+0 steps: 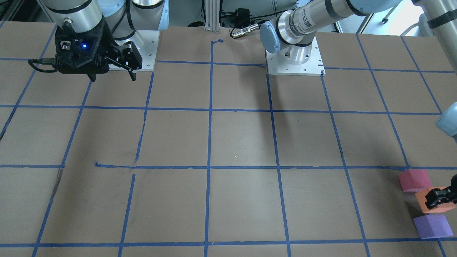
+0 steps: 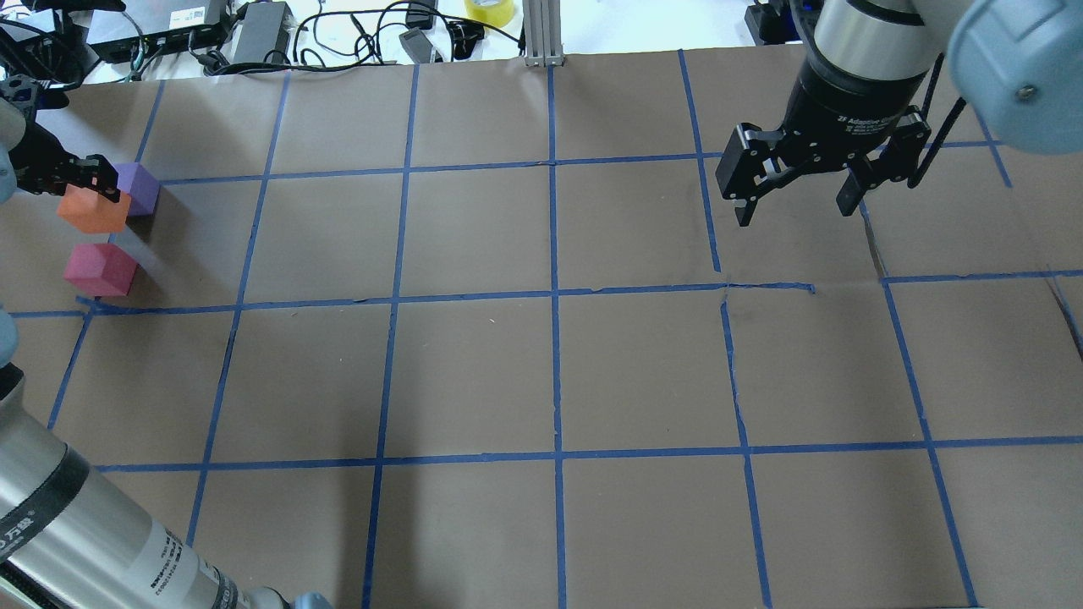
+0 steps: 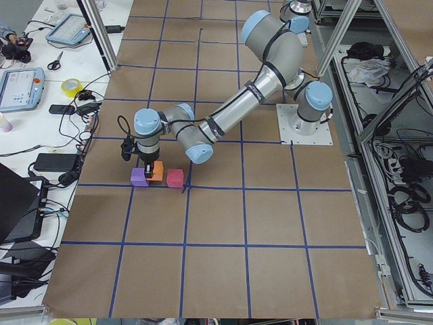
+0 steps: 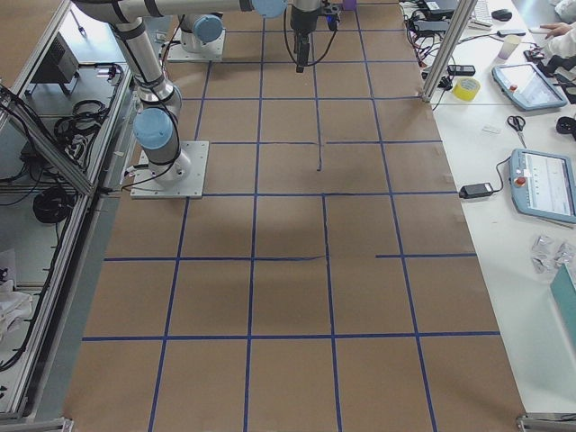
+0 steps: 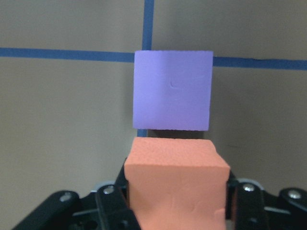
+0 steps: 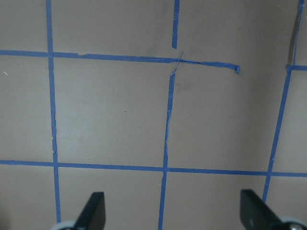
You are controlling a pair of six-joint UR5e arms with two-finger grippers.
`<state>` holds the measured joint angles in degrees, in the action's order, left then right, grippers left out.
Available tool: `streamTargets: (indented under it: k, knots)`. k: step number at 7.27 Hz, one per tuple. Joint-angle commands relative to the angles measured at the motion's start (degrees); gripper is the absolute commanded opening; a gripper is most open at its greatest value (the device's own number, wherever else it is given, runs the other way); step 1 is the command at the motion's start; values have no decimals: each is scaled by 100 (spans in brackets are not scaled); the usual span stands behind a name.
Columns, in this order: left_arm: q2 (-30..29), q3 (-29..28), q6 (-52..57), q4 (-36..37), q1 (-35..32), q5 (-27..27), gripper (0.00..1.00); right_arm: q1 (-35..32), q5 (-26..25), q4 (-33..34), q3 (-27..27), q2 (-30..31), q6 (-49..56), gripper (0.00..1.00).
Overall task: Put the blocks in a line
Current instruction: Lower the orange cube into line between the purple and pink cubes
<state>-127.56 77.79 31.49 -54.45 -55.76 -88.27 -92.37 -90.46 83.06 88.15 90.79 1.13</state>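
Note:
My left gripper (image 2: 80, 179) is shut on the orange block (image 2: 93, 211) at the table's far left. In the left wrist view the orange block (image 5: 175, 184) sits between the fingers (image 5: 111, 203). The purple block (image 5: 172, 89) lies just beyond it. The purple block (image 2: 138, 188) and the pinkish red block (image 2: 100, 269) rest on the table on either side of the orange one. The orange block is held up clear of the table. The three also show in the front view: pinkish red (image 1: 414, 179), orange (image 1: 426, 207), purple (image 1: 432, 226). My right gripper (image 2: 795, 203) is open and empty, high above the table's right half.
The brown table top (image 2: 550, 372) carries a grid of blue tape lines. Cables, power bricks and a yellow tape roll (image 2: 489, 10) lie beyond the far edge. The two arm bases (image 1: 294, 60) stand at the robot's side of the table.

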Motion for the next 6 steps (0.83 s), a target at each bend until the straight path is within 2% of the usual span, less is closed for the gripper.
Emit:
streamTargets:
  k: [1,6]
  knots:
    - [-14,0,138,-5,3,21,5,9,-7,0,0,0,1,100]
    - [-198,44,138,57,3,21,4,0,-7,44,0,0,18,100]
